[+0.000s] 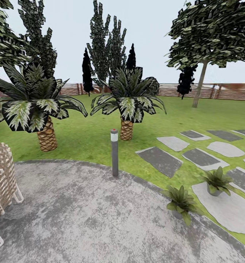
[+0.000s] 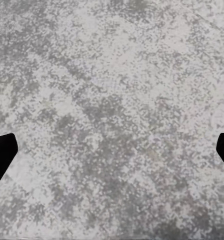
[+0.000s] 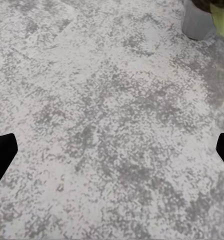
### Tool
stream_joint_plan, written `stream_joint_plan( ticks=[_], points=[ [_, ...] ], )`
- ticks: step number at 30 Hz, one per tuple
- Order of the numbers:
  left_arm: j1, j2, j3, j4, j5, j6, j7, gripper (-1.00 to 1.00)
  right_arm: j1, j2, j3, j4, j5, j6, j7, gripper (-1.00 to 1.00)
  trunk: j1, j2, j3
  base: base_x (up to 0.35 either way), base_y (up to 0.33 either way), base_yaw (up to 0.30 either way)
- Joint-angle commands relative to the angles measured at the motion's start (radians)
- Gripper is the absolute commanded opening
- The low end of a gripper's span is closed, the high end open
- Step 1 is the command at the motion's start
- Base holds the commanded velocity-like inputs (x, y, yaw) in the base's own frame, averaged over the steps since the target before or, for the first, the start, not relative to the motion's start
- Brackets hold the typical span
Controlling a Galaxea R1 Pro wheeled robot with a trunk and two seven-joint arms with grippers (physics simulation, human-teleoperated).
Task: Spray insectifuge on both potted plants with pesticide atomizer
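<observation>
Garden lawn [image 1: 100,142] with stepping stones [image 1: 160,160], bounded by a slatted fence [image 1: 217,91]. Round grey patio [image 1: 93,215] in the foreground; two palms [image 1: 127,98] stand behind a grey lamp post [image 1: 114,151]. Two potted plants: one [image 1: 181,202] at the patio edge, the other [image 1: 217,180] on a stone beside it. Left end effector [image 2: 112,150] and right end effector [image 3: 112,150] hang over paving, fingers spread wide apart (nothing held); a grey pot [image 3: 197,20] lies near the right one.

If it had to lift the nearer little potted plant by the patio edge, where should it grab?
Probably the grey pot, low on its wall, coming in level from the patio side. The nearer potted plant stands upright and its broad leaves spread over the rim, so a top-down grip would likely crush them; the round wall offers opposite faces.
</observation>
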Motion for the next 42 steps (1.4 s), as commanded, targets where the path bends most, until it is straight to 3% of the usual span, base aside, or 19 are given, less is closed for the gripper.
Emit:
stream_joint_plan(
  ticks=[1, 2, 7, 27, 42],
  points=[
    [0.005, 0.006, 0.06, 0.022, 0.008, -0.104, 0.0, 1.0, -0.001, -0.025, 0.0, 0.007, 0.001, -0.003, 0.0, 1.0, 0.0, -0.001, -0.002, 0.0, 0.0, 0.272],
    [0.004, 0.007, 0.066, 0.041, 0.008, -0.152, 0.0, 1.0, -0.001, -0.023, 0.0, 0.01, 0.0, -0.003, 0.0, 1.0, 0.0, -0.001, -0.002, 0.0, 0.0, 0.272],
    [0.003, 0.008, 0.066, 0.072, 0.006, -0.185, -0.001, 1.0, -0.001, -0.019, 0.002, 0.012, -0.001, -0.002, 0.0, 1.0, 0.0, -0.001, -0.006, 0.0, -0.06, 0.272],
    [0.003, 0.007, 0.072, 0.081, 0.012, -0.194, -0.001, 1.0, -0.001, -0.018, 0.005, 0.01, 0.003, -0.003, -0.001, 1.0, 0.0, -0.001, -0.012, -0.032, -0.202, 0.278],
    [0.002, 0.007, 0.075, 0.081, 0.016, -0.194, 0.001, 1.0, -0.001, -0.018, 0.005, 0.01, 0.003, -0.004, 0.0, 1.0, 0.0, -0.001, -0.013, -0.238, -0.204, 0.28]
  ],
)
